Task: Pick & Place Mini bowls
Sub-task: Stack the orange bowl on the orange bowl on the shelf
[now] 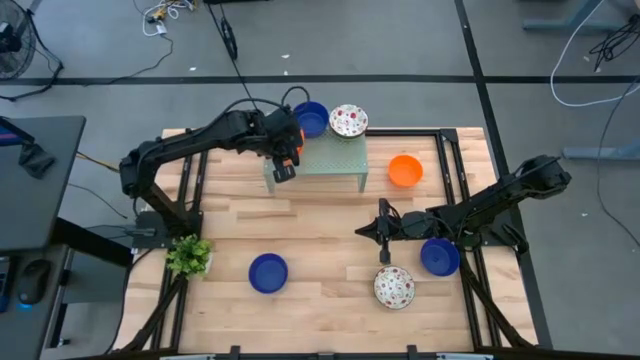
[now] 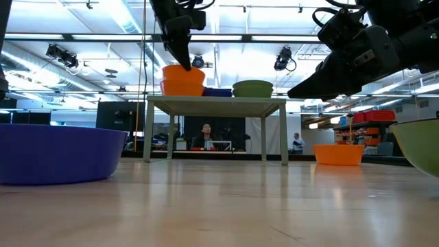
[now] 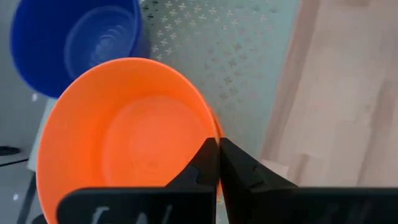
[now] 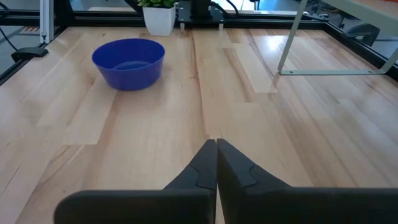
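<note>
The left gripper (image 3: 217,144) is pinched on the rim of an orange bowl (image 3: 124,137) atop the mint-green stand (image 1: 340,160), bowl at its twelve o'clock. The right gripper (image 4: 216,144), fingers together and empty, hovers over the table (image 4: 186,124).

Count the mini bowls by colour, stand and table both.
Blue bowls: 3
Orange bowls: 3
White speckled bowls: 3
Total: 9
</note>
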Controlling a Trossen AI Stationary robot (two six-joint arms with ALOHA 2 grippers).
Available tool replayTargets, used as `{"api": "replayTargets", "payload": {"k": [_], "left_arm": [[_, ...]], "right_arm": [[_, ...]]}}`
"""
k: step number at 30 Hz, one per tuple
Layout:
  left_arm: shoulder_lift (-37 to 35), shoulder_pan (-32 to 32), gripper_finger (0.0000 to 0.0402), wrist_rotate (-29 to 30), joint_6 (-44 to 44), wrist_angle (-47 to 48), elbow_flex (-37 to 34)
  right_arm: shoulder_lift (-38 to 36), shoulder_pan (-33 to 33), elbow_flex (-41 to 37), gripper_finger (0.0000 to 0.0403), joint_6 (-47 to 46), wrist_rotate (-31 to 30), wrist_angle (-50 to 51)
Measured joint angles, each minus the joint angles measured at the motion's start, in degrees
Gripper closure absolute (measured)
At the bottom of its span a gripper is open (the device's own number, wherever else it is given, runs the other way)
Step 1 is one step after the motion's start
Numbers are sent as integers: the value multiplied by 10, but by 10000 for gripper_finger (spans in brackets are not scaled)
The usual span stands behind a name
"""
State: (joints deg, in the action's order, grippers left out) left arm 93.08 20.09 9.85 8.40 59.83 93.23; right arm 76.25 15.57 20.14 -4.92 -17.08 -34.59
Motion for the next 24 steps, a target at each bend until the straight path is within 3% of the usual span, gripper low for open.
{"api": "replayTargets", "payload": {"k": [8,24], "left_arm": [[0,0,386,-9,-3,0,0],[24,3,280,-5,-13,1,0]], "right_arm": [[0,0,0,396,0,0,0],[0,0,0,396,0,0,5]]}}
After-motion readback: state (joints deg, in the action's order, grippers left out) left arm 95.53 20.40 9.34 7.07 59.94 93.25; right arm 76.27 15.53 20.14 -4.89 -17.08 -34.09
